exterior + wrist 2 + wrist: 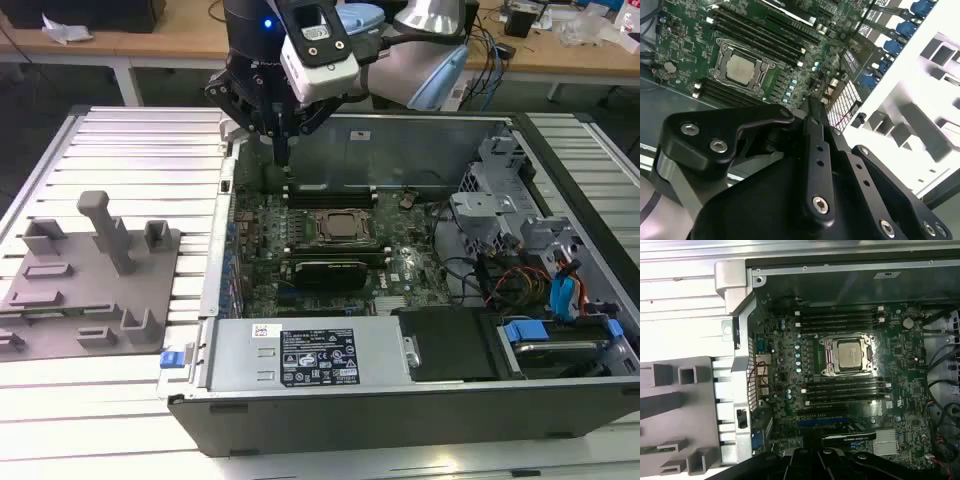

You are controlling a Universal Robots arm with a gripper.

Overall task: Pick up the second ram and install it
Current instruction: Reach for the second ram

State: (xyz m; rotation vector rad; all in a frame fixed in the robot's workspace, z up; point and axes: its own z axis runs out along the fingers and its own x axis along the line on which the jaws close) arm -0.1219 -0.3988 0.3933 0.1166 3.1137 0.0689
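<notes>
Slatted metal table (120, 150), open computer case (400, 425), pincer (283, 158) closed, fingertips together, motherboard (262, 245) directly beneath, processor socket (340, 226) near it, grey fixture plate (60, 295) well apart.

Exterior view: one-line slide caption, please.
Gripper hangs over the motherboard inside the open computer case, grey fixture plate at the exterior view's left.
</notes>
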